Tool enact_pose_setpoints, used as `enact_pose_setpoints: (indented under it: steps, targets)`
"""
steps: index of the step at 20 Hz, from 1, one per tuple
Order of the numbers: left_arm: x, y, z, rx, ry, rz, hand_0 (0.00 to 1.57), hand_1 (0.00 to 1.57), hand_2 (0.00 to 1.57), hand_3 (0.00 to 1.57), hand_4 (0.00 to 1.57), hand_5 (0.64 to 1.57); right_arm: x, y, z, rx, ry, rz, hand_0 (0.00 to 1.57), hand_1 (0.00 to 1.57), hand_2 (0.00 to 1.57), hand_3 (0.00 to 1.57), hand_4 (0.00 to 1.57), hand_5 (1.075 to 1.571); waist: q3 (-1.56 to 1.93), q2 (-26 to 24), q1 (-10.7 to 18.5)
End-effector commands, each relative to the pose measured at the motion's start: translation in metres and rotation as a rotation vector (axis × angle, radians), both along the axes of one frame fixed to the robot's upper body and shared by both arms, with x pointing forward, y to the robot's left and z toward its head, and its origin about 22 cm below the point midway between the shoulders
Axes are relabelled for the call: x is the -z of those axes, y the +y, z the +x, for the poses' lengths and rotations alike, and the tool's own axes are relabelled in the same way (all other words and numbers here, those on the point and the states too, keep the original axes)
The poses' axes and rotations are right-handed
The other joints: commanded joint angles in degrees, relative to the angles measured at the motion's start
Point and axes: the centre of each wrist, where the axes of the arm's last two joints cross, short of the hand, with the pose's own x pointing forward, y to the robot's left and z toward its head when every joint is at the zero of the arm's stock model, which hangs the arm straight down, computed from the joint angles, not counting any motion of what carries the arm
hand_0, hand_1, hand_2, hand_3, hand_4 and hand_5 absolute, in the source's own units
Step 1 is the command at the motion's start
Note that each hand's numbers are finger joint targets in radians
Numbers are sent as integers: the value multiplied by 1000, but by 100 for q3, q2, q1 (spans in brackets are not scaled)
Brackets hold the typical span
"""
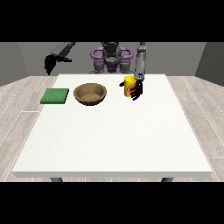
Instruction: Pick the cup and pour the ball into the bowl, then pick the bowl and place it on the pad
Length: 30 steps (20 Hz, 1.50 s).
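A yellow cup with red markings stands upright on the white table, right of centre at the back. The hand at the view's right is against the cup's right side, its black fingers curled round it. A brown wooden bowl sits to the cup's left. Further left lies a flat green pad near the table's left edge. The hand at the view's left hangs raised beyond the table's back left corner, fingers pointing down and holding nothing. No ball shows.
The robot's torso stands behind the table's back edge. Wooden floor surrounds the table. The table's front half is bare white surface.
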Motion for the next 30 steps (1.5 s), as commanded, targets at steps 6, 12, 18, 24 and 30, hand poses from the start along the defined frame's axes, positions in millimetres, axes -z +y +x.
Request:
enact_pose_setpoints:
  steps: [6, 12, 18, 24, 30]
  targets:
    - [28, -11, -27, -86, 89, 179, 1327, 1327, 1571, 1571, 1500, 1241, -13, -29, -5, -4, 48, -31, 0, 0, 0, 0, 0, 1570, -67, -345, -185]
    - [-29, 41, 18, -122, 145, 489, 1381, 1381, 1571, 1571, 1571, 1341, 30, -45, -19, 80, 214, 17, 0, 0, 0, 0, 0, 1569, -32, -1338, 364]
    - [-99, 76, 64, -170, 244, 711, 1459, 1459, 1571, 1571, 1571, 1282, 47, -39, -21, 103, 263, 25, 0, 0, 0, 0, 0, 1568, -51, -1575, 475]
    - [-132, 26, 92, -231, 210, 826, 1495, 1495, 1571, 1571, 1530, 1287, 32, -48, -4, 82, 247, 33, 0, 0, 0, 0, 0, 1568, -61, -1375, 313]
    - [-134, -7, 93, -241, 218, 940, 1490, 1490, 1571, 1571, 1512, 1267, 42, -62, -15, 86, 251, 21, 0, 0, 0, 0, 0, 1569, -63, -1428, 340]
